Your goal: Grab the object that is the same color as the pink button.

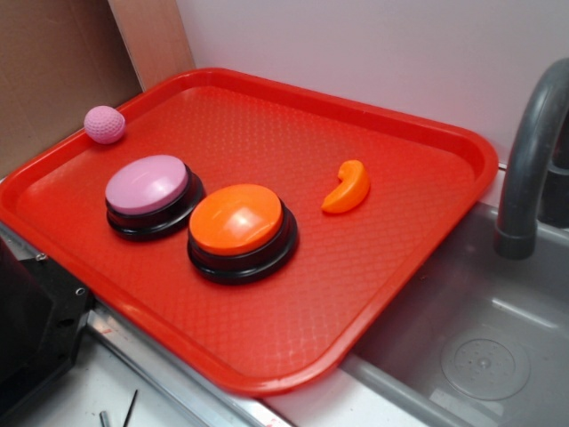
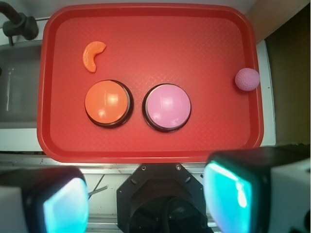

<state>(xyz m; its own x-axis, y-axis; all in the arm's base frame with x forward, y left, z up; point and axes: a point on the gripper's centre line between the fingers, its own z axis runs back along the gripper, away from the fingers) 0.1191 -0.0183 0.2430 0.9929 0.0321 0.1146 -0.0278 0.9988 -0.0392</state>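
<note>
Ball [image 1: 105, 124] is what I am after: small, pink, dimpled like knit, and it matches the pale pink dome of the pink button [image 1: 148, 184]. Taking that button as my landmark, the ball sits well apart from it, out at the rim of the red tray [image 1: 373, 267], on the side away from the orange button [image 1: 236, 219]. In the wrist view the ball [image 2: 247, 79] lies right at the tray's edge, on or against the raised lip. The orange curved piece [image 1: 347, 187] lies beyond the orange button, farther again from the pink one.

I judge the ball light, probably a little soft, and round enough to roll off at a nudge, especially on that sloped lip. I would close across its widest part, straight down over the middle, so it cannot squirt out.

My pincer [image 2: 146, 204] hangs high above the tray's near edge, fingers [image 2: 63, 204] spread wide apart with nothing between them.
</note>
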